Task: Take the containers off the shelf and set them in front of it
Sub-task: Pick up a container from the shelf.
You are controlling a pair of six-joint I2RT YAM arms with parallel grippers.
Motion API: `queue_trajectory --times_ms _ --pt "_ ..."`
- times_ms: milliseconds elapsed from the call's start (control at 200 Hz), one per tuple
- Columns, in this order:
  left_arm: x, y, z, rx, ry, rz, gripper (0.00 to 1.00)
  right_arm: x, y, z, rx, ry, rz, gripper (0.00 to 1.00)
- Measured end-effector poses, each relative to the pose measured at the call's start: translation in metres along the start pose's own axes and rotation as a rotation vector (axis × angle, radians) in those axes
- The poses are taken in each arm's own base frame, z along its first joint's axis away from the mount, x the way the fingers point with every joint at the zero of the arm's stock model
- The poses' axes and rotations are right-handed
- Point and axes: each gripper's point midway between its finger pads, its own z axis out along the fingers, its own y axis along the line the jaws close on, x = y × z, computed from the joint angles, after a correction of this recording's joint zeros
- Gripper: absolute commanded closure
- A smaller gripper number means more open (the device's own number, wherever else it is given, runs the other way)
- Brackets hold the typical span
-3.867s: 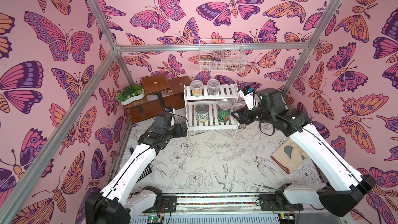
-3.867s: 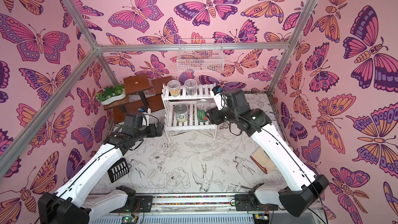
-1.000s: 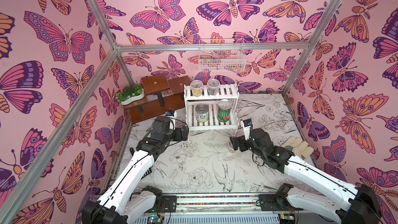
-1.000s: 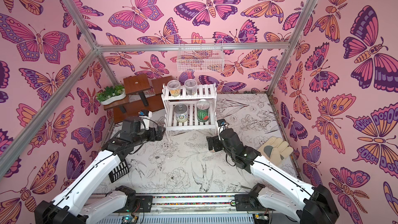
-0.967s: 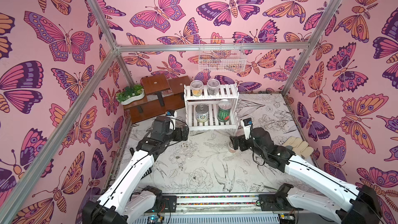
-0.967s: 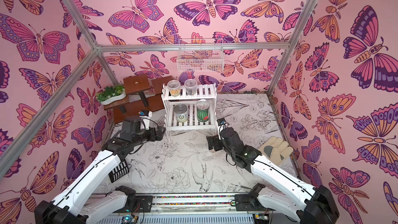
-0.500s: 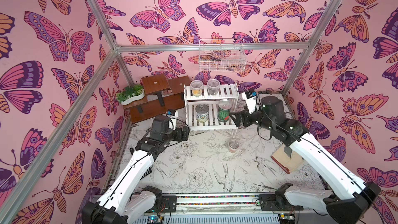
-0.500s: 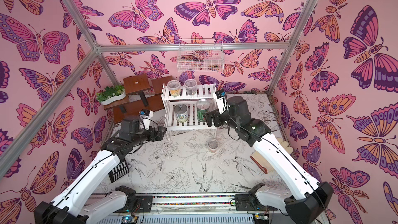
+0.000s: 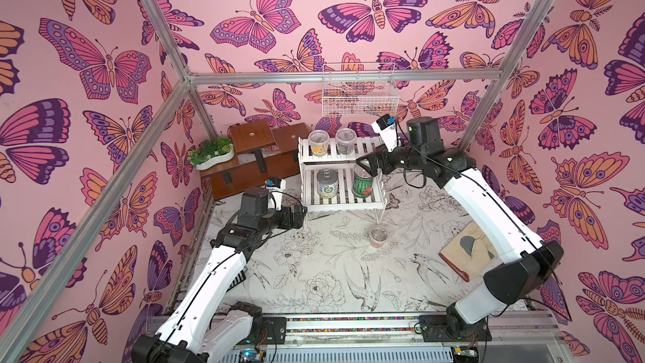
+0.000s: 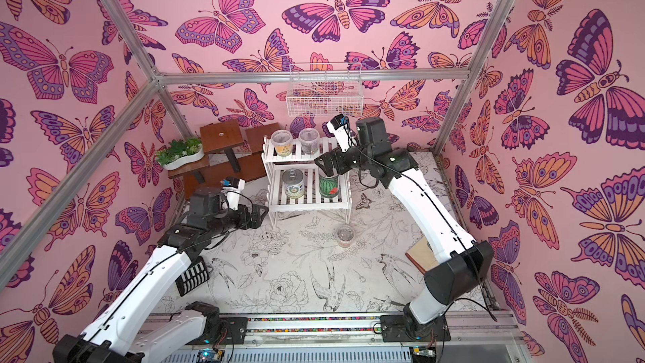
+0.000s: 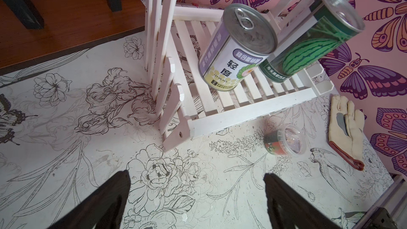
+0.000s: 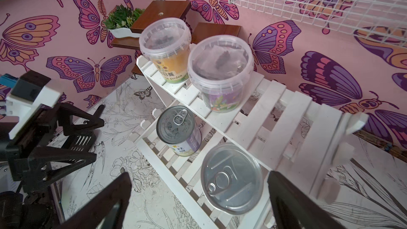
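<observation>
The right gripper [image 9: 364,170] hangs with its jaws spread wide over the right end of the shelf's [image 9: 343,201] lower tier, directly above the watermelon can [image 9: 363,186]. In the right wrist view the can's pull-tab lid [image 12: 231,177] sits between the two black fingers [image 12: 110,199], which are well apart on either side of it. The jaws are not clamped on the can, and the pictures do not show whether a finger brushes its rim. The left gripper [image 9: 301,214] is just as wide open and holds nothing. It hangs well above the worktop [image 9: 314,295], close beside the shelf's front left leg, and in the left wrist view only the flower-printed surface shows between its fingers [image 11: 103,199]. The white-green can [image 9: 327,186] stands upright on the lower tier, left of the watermelon can and a little apart from it. On the upper tier the yellow cup [image 9: 318,143] stands at the left end with the dark cup [image 9: 344,141] just beside it toward the middle, both lidded. The orange-red cup [image 9: 378,236] is off the shelf, upright on the worktop in front of the shelf's front right leg, near it but not touching. A pale work glove [image 9: 467,249] lies by the worktop's right edge, partly under the right arm.
</observation>
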Motion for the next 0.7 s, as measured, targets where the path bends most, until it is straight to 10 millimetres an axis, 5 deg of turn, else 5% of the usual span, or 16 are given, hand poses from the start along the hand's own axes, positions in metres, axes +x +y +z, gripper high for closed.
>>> queue_trajectory --times_ms 701 --pt "0.001 0.007 -0.002 -0.008 0.011 -0.007 0.0 -0.031 -0.018 0.061 -0.039 -0.085 -0.022 0.01"
